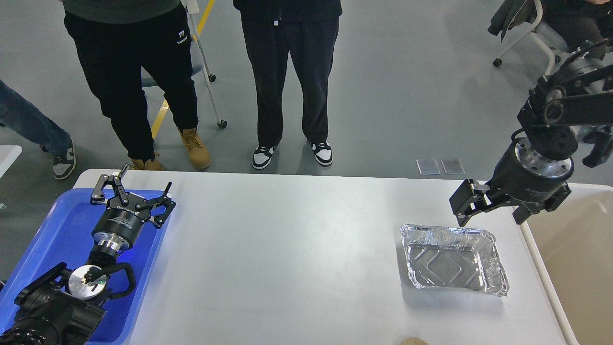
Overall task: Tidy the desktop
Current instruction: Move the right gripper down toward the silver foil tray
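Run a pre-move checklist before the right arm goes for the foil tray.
1. Right gripper open: ok, jaws spread.
2. Right gripper clear of foil tray: ok, hovering past its far edge.
3. Foil tray empty: ok, nothing inside.
4. Desktop free around the tray: ok.
5. Left gripper out of the way: ok, open over the blue tray.
6. Beige bin unobstructed: cannot tell, partly out of view.

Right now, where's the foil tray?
In the head view, the foil tray sits on the desktop's right side, just below the right claw, beside the beige bin.
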